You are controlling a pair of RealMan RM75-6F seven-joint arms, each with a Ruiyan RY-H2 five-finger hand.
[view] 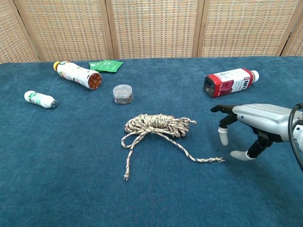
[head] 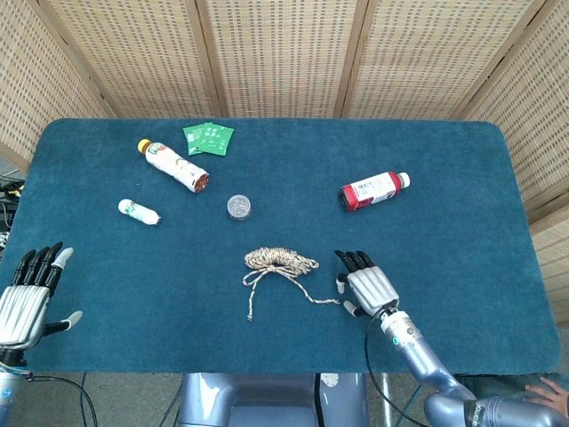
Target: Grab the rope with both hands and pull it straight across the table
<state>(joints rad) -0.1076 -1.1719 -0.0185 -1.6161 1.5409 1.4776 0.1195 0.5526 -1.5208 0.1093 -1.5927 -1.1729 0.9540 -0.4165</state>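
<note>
While the rope (head: 279, 262) sits as a loose bundle mid-table w/ two tails trailing toward the near edge, neither hand holds it. R hand (head: 365, 285) hovers fingers spread, empty, just beside the frayed tip of the right tail (view: 208, 160); chest view puts its thumb close to that tip, can't tell if touching. L hand (head: 27, 294) is also spread and empty, at the near-left table edge (head: 107, 366), well apart from the left tail (view: 127, 166). Risks, my read: tail end is thin and flat on the blue cloth, so fingers may close on fabric or nudge the tip away instead of pinching it. Grabbing only the very tip likely slips once tension comes. If R pulls before L has the other tail, the whole bundle prob drags sideways instead of paying out. Coils may snag and knot rather than run straight. Red bottle (head: 374, 190) lies near the R hand's outward path; small jar (head: 238, 207) and white bottle (head: 139, 212) could get swept as the rope straightens.
</note>
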